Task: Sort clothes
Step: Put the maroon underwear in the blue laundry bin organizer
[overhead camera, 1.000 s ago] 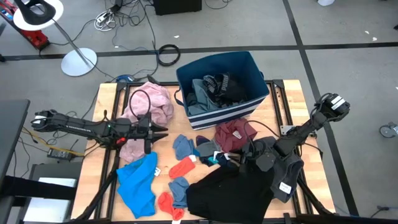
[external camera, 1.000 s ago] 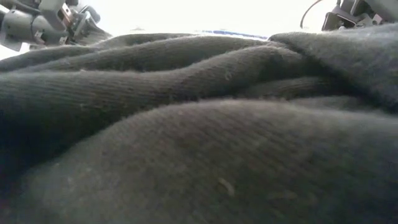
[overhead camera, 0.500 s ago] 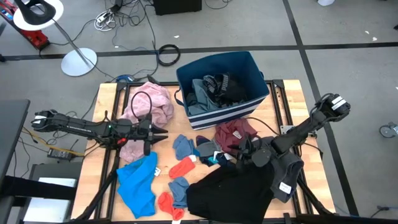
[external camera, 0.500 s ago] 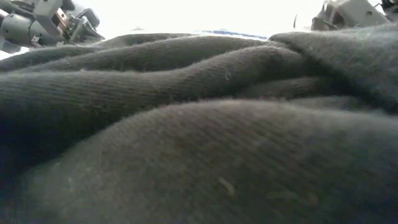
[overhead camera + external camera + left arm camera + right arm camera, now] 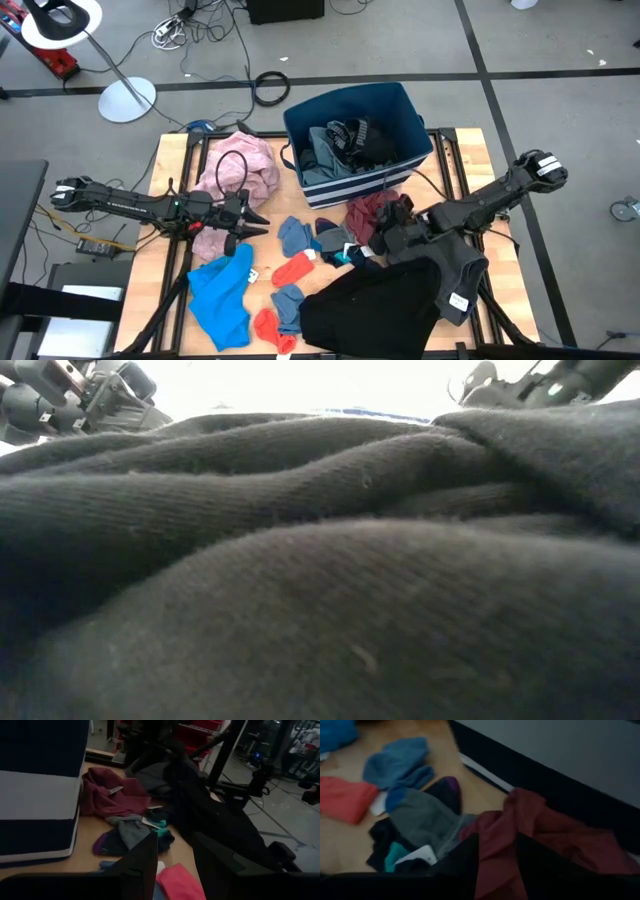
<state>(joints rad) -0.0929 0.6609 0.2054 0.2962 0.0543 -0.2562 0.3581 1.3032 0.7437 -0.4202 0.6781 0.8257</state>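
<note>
Right gripper poised over the maroon garment beside the bin

The clothes lie scattered on the counter (image 5: 452, 150); the maroon garment (image 5: 372, 213) sits just before the navy bin (image 5: 400, 110). The right gripper (image 5: 393, 228) hovers at it, jaws parted and empty. The left gripper (image 5: 250, 217), jaws likewise released, waits by the pink garment (image 5: 245, 160). The soft, light, limp fabric should bunch; a raised fold looks the best hold.
</note>
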